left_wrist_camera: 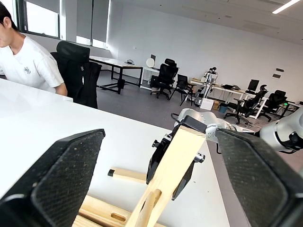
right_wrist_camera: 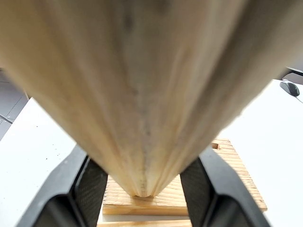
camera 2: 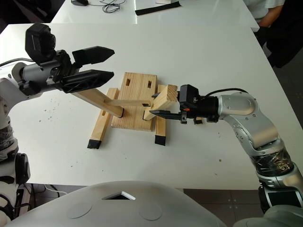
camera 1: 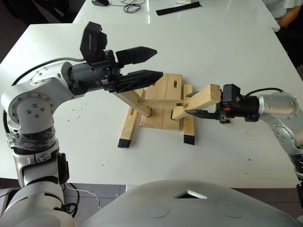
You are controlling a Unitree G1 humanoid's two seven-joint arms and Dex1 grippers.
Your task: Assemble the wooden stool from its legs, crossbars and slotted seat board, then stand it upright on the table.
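Observation:
The slotted seat board (camera 1: pixel 166 90) lies flat on the white table (camera 1: pixel 57 137). Two legs with black feet lie at its sides, one at the left (camera 1: pixel 128 126), one at the right (camera 1: pixel 189 124). A third leg (camera 1: pixel 134 101) slants up from the board, joined by a thin crossbar (camera 1: pixel 161 101) to a fourth leg (camera 1: pixel 204 98). My right gripper (camera 1: pixel 190 103) is shut on that fourth leg (right_wrist_camera: pixel 142 94), its fingers (right_wrist_camera: pixel 90 187) on both sides. My left gripper (camera 1: pixel 150 63) hangs open just above the slanting leg, nothing between its fingers (left_wrist_camera: pixel 57 175).
A second white table (camera 1: pixel 222 14) behind carries a black strip (camera 1: pixel 178 8), cables and a mouse (camera 1: pixel 100 2). Bare table surface stretches to the left, the right and behind the stool parts. The table's near edge runs just below my arms.

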